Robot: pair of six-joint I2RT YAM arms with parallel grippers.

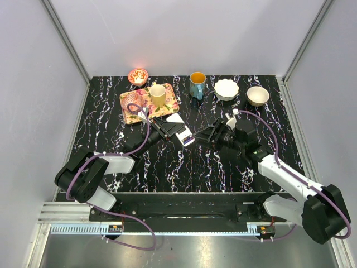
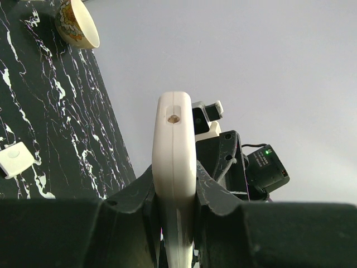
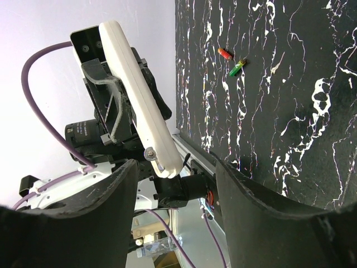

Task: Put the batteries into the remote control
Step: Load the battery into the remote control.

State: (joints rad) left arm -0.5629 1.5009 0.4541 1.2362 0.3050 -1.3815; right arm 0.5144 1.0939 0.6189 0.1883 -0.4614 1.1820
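My left gripper (image 1: 169,130) is shut on the white remote control (image 1: 182,134) and holds it above the table's middle. In the left wrist view its jaws (image 2: 174,174) clamp the remote (image 2: 174,145) edge-on. My right gripper (image 1: 205,135) is open and empty, just right of the remote and facing it. In the right wrist view the remote's end (image 3: 139,111) lies between the spread fingers (image 3: 174,162), and a small metal-capped piece sticks out of it. A red battery (image 3: 224,53) and a green battery (image 3: 236,68) lie on the table beyond. A purplish patch shows on the remote in the top view.
A small white square cover (image 2: 14,159) lies on the table by the right arm (image 1: 230,120). At the back stand a floral tray (image 1: 134,109) with a cup (image 1: 158,95), a small red bowl (image 1: 138,76), a blue mug (image 1: 197,85), a white bowl (image 1: 226,89) and a beige bowl (image 1: 257,95).
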